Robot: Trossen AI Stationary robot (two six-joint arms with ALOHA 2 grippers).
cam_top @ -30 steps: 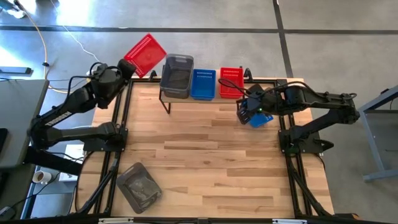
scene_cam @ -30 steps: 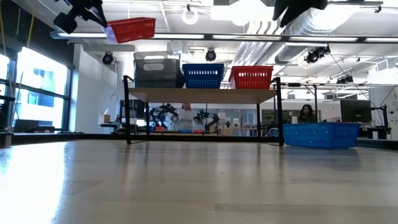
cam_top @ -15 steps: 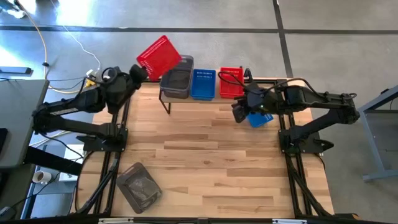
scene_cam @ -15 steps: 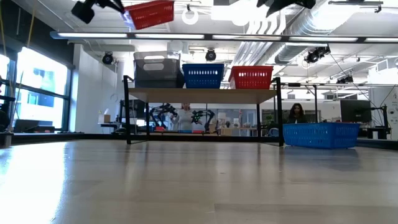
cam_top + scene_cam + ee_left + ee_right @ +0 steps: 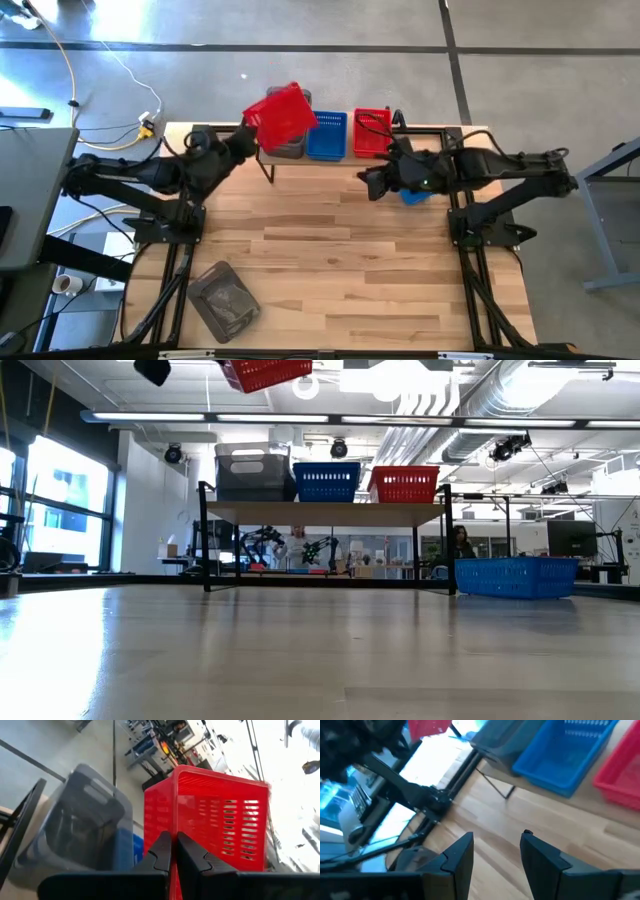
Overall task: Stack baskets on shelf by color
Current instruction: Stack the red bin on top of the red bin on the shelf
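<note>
My left gripper (image 5: 255, 137) is shut on a red basket (image 5: 282, 113), held high over the left end of the shelf (image 5: 325, 513). That basket shows at the top of the low view (image 5: 265, 372). On the shelf stand a grey basket (image 5: 253, 472), a blue basket (image 5: 326, 481) and a second red basket (image 5: 404, 484), each on its bottom. My right gripper (image 5: 495, 851) is open and empty above the table in front of the shelf's right end (image 5: 368, 185). My left gripper pinches a wall edge of the red basket (image 5: 175, 822) between its two fingers, which press together on it. The fingers come at it roughly level from the table's left side. The basket is lifted clear, tilted, above the grey basket on the shelf.
A blue basket (image 5: 415, 193) rests on the table under my right arm, also in the low view (image 5: 515, 576). A grey basket (image 5: 225, 300) lies near the table's near left corner. The middle of the wooden tabletop (image 5: 330, 250) is bare.
My left gripper has swung toward the table's right, carrying the red basket from beyond the far left corner to above the shelf's left end; the basket has turned and stays lifted. My right gripper has shifted a little toward the table's left and tipped up, still open.
</note>
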